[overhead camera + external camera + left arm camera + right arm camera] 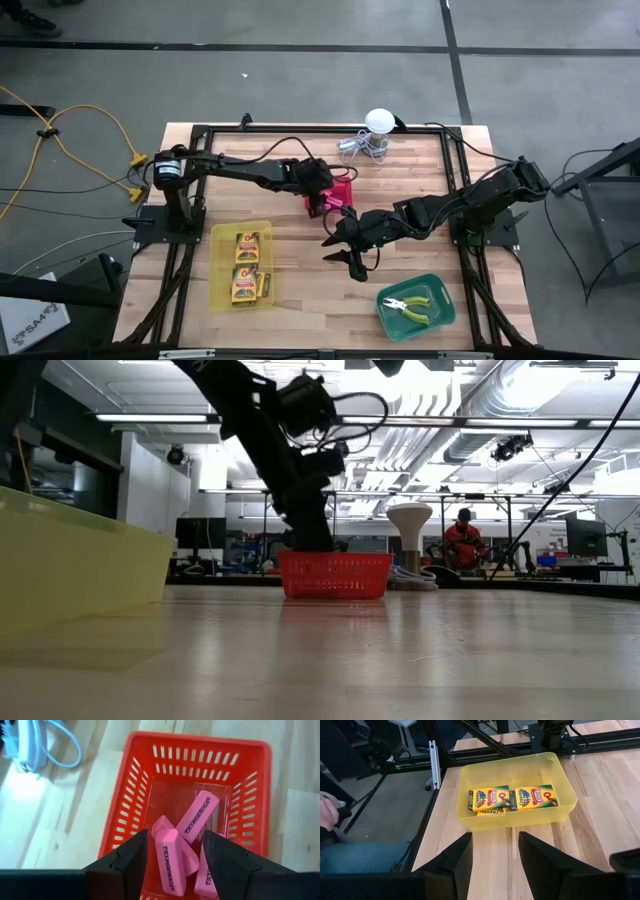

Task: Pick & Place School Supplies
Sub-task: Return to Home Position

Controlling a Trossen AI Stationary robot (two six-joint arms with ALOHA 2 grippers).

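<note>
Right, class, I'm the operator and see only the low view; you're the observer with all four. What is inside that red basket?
Observer: Several pink erasers lie in the red basket, under the open left hand.
Operator: And the yellow tray?
Observer: Crayon boxes lie flat in the yellow tray.
Operator: Where is the right hand?
Observer: The right hand hangs open over bare table, between the red basket and a green tray holding pliers.
</note>
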